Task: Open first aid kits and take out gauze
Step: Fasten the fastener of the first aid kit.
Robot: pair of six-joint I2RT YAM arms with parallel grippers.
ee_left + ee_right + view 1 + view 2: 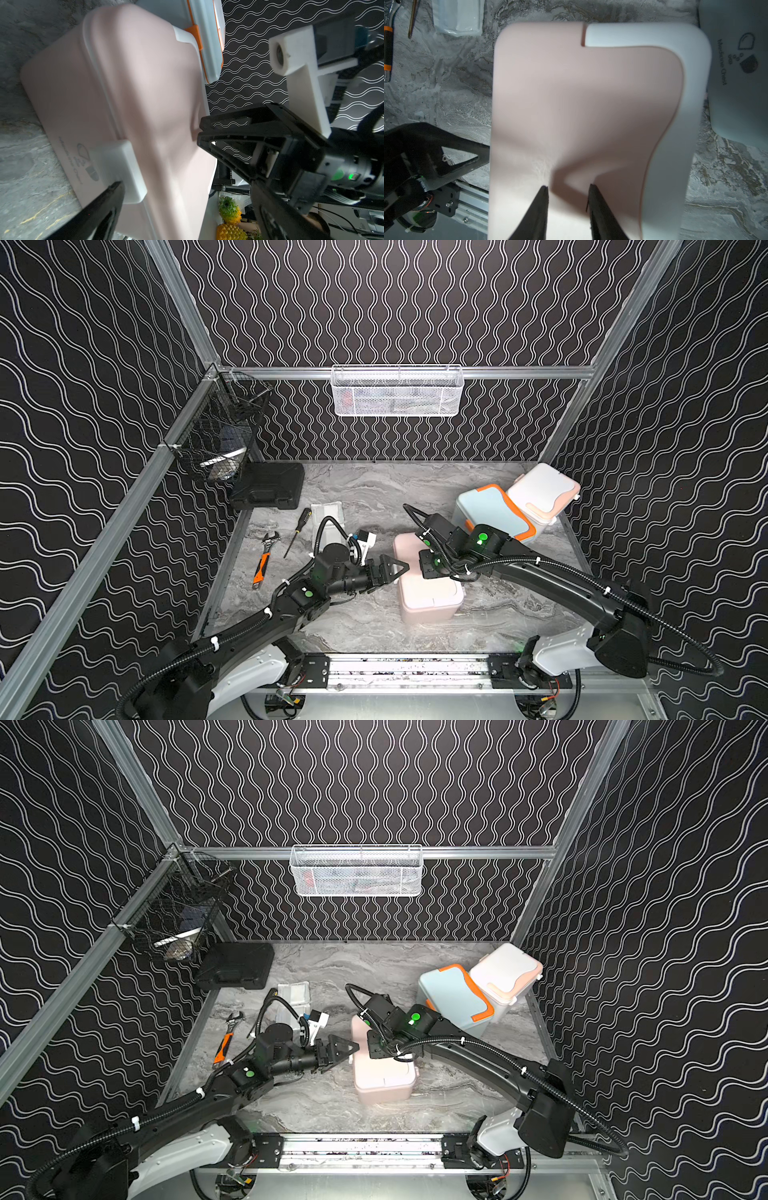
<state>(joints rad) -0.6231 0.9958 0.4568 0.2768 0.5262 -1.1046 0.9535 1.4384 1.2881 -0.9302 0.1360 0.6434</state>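
The pink first aid kit [430,597] stands lid up on the table [374,489] in the lower centre of both top views, a claw at either side; the left claw [397,574] reaches in from the left of the frame, spread as wide as it goes and gripping nothing; in the left wrist view the tip of one of its fingers [104,207] sits right at the white latch [122,166] on the kit's side wall, touching or nearly so. The right claw [568,187] points down at the kit's lid from the right; its fingers stand a modest gap apart, tips on or just above the flat pink top beside the white handle [677,145]; only bare lid shows between them, so it holds nothing that I can see. The gauze [328,512], a few white packets in clear wrap, lies on the table up and left of the left claw, well apart from both claws and outside any kit. The blue-grey kit [490,510] with orange trim and the white kit [540,489] with peach trim stand side by side right of centre, above the pink one, lids shut. A black case [268,485], a screwdriver [297,533] and a wrench [264,560] lie toward the left.
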